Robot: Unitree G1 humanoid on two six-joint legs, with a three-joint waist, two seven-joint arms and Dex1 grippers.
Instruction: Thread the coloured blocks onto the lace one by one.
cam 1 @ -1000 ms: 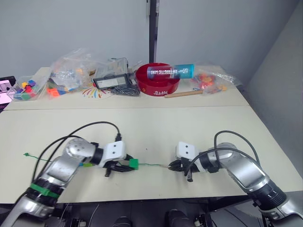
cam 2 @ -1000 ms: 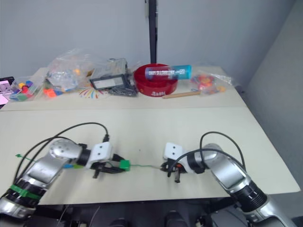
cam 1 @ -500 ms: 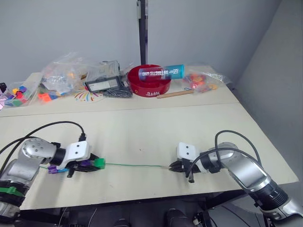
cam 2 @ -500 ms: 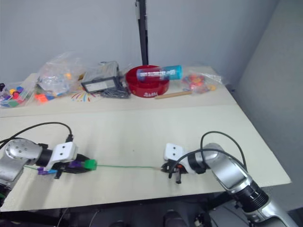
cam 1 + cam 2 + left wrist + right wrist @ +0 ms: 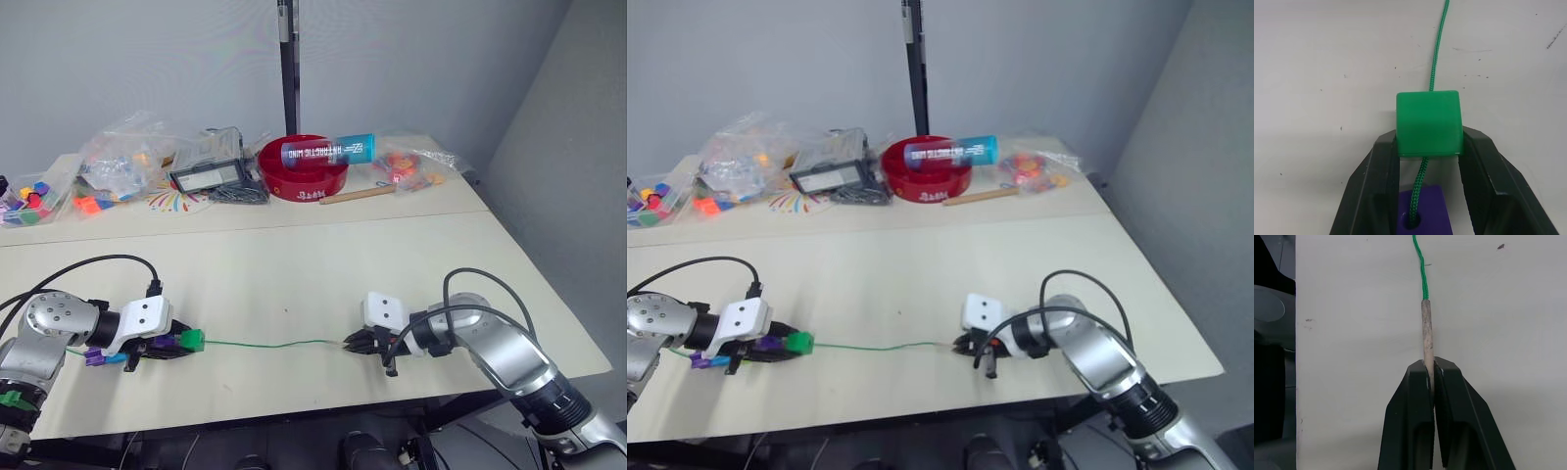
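The left gripper (image 5: 1429, 147) pinches a green block (image 5: 1428, 123) between its two black fingers, low over the tabletop (image 5: 294, 264) near its front left edge; the lace (image 5: 274, 344) passes through this block, and a purple block (image 5: 1425, 210) sits on the same lace just behind it, between the fingers. In the head view a further purple block (image 5: 94, 359) and a blue block (image 5: 117, 357) lie by the left wrist, farther along the lace. From the green block the lace runs loosely across the pale tabletop toward the right gripper (image 5: 1430, 369), whose fingers are pressed together on the lace's pale stiff tip (image 5: 1426, 330), held just above the surface near the front edge. The tabletop is cream-coloured, with small dark specks, and a seam crosses it between the near and far halves. Along the far side stand a red bowl (image 5: 299, 179) with a blue tube (image 5: 328, 151) laid across it, a wooden stick (image 5: 358, 195), clear plastic bags of toy pieces (image 5: 127, 155) and a small dark device (image 5: 208, 177). Behind is a plain grey wall with a dark vertical pole (image 5: 286, 59).
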